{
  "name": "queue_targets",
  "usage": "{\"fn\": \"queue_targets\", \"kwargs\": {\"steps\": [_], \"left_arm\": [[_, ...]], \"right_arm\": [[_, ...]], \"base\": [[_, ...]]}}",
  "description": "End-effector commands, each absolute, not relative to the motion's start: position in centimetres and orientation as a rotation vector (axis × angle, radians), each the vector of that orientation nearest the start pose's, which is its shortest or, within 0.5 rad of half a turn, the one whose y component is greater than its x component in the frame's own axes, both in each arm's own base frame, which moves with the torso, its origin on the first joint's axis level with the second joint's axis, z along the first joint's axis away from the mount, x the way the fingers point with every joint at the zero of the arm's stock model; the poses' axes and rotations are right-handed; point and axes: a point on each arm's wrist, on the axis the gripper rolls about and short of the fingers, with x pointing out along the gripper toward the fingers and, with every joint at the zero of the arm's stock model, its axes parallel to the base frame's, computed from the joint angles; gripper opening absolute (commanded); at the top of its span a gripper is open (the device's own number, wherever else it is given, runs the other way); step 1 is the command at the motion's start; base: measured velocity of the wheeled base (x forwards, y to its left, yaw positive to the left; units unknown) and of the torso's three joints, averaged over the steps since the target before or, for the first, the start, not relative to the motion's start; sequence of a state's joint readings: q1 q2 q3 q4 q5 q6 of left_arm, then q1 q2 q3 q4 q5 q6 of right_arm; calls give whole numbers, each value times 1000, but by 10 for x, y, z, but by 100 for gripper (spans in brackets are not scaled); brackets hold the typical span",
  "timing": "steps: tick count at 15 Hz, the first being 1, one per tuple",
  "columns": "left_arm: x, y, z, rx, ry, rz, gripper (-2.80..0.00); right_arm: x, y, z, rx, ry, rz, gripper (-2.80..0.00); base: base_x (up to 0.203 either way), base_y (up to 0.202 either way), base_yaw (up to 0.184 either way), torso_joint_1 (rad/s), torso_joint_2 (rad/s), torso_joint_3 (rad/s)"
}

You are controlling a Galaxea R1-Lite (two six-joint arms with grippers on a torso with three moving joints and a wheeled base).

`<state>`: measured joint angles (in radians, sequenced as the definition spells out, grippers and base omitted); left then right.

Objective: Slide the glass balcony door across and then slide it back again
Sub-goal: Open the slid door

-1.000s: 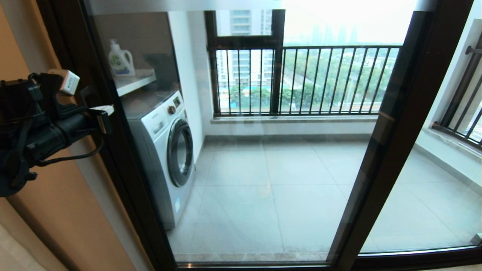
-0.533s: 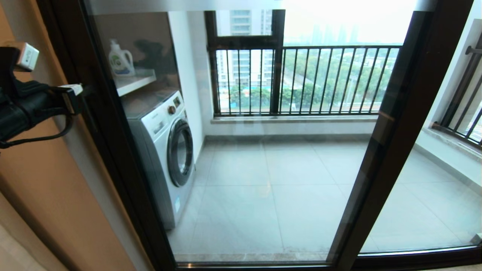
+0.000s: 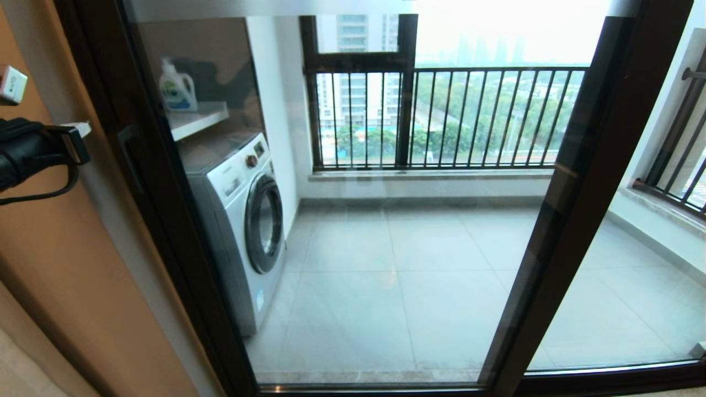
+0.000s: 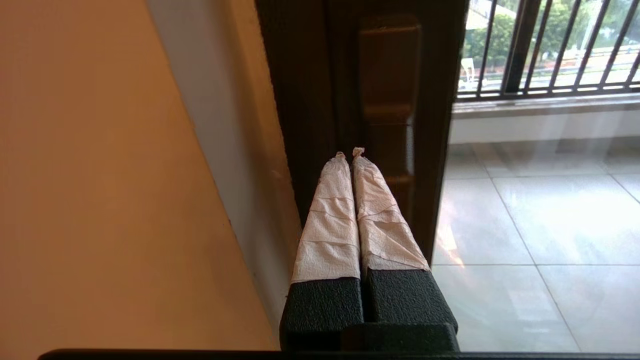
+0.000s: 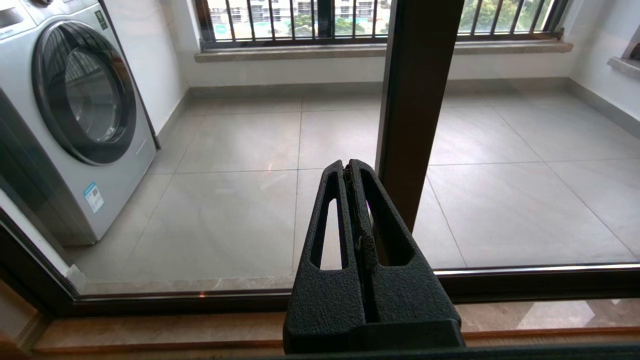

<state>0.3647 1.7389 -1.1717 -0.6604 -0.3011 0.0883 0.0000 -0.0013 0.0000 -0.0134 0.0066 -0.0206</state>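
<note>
Both claws pressed closed, left claw (image 4: 350, 152) near glass balcony door (image 3: 353, 220); no writing legible.

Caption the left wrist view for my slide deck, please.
Left hand, fingers shut, hovers just short of the glass door's dark handle.

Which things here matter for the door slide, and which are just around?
Job:
glass balcony door
its bar handle
left gripper, jaws shut, short of the handle

Around:
right gripper, jaws shut, parked low
washing machine
detergent bottle
shelf
railing
</note>
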Motion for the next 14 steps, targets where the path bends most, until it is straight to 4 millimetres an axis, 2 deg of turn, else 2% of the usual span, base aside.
{"fn": "queue_targets", "kwargs": {"steps": [1,5,8,11,14], "left_arm": [[336,123,261,109,-57,69,-280],[351,129,251,103,-40,69,-280],[353,128,251,105,-43,64,-280],[355,122,251,104,-43,46,-280],[359,107,249,103,-38,12,-280]], "right_arm": [[-22,0,76,-22,-9,8,-280],[-22,0,76,-22,-9,6,-280],[-22,0,76,-22,-9,7,-280],[-22,0,76,-22,-9,8,-280],[-22,0,76,-22,-9,7,-280]], "base": [[0,0,0,0,0,0],[0,0,0,0,0,0],[0,0,0,0,0,0],[0,0,0,0,0,0],[0,0,0,0,0,0]]}}
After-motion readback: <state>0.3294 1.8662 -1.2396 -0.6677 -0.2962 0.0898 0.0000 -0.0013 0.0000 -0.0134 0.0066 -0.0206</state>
